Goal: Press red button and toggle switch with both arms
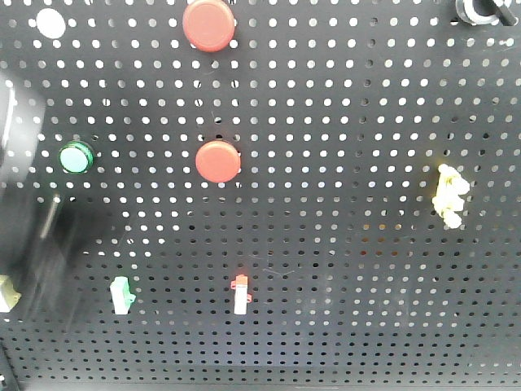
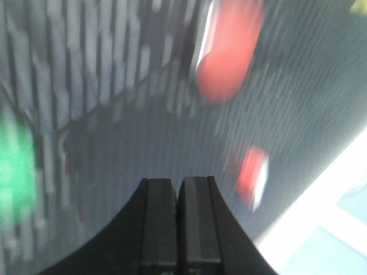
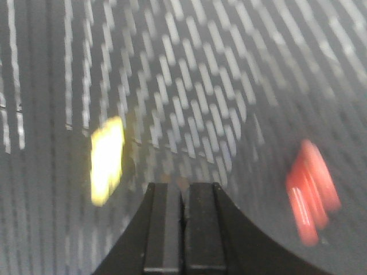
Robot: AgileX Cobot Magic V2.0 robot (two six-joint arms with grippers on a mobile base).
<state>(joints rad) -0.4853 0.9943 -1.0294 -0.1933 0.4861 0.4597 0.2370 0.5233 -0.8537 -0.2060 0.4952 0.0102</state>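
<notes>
Left fingers (image 2: 157, 223) and right fingers (image 3: 202, 223) are pinched together, empty. Red button (image 1: 218, 160) and toggle switch (image 1: 450, 195) seem unpressed — both steps remain.

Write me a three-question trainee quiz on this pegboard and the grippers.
1. True or false: the yellow-marked toggle switch sits right of the red-marked switch in the front view.
2. What colour is the round button left of the lower red button? A) green B) yellow C) blue
3. Fill in: the left gripper has its fingers pressed ____.
Key: 1 true; 2 A, the green button; 3 together.
</notes>
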